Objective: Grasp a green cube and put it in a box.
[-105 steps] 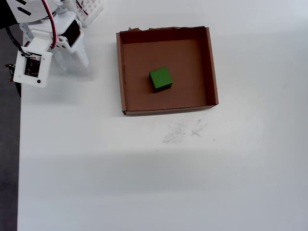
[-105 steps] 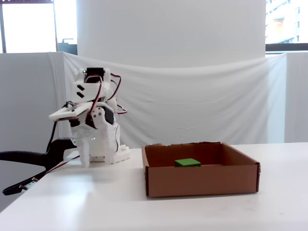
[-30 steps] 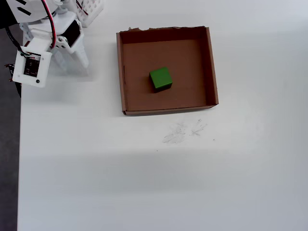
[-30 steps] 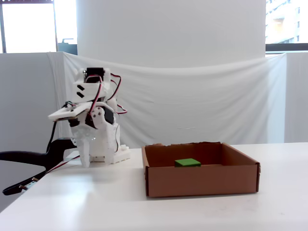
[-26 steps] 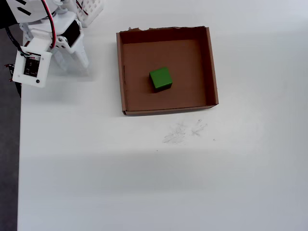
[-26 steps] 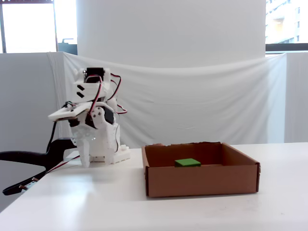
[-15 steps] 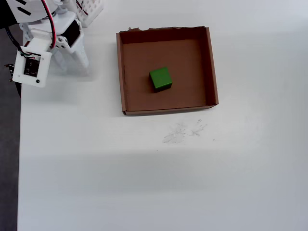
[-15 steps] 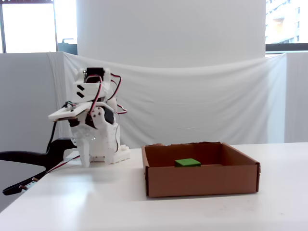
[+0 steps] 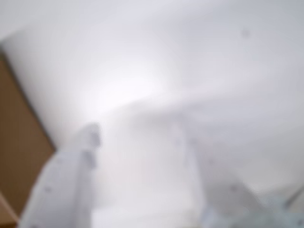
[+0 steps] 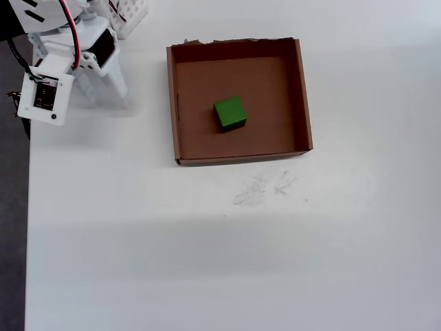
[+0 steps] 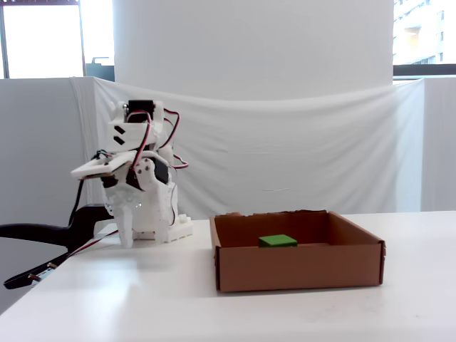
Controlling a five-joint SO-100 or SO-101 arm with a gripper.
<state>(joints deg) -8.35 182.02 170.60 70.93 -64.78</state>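
Wide bare table (image 10: 207,262) below box (image 10: 303,103). Cube (image 10: 229,112) mid-box, centre of overhead frame, well apart from gripper (image 10: 103,86) at upper left; fingers apart, empty.

This looks like an office or lab corner set up for robot recordings. A plain matte white tabletop (image 11: 128,299) carries a small white 3D-printed robot arm with red and black wires (image 11: 139,182) standing at its left end in the fixed view. Behind the arm a creased white cloth sheet (image 11: 299,157) is draped as a backdrop, in front of a broad white round column (image 11: 253,46). To either side of the column, bright windows (image 11: 39,41) show daylight, the right one with a building outside (image 11: 424,32). Faint grey pencil-like scuffs (image 10: 262,187) mark the tabletop in the overhead view.
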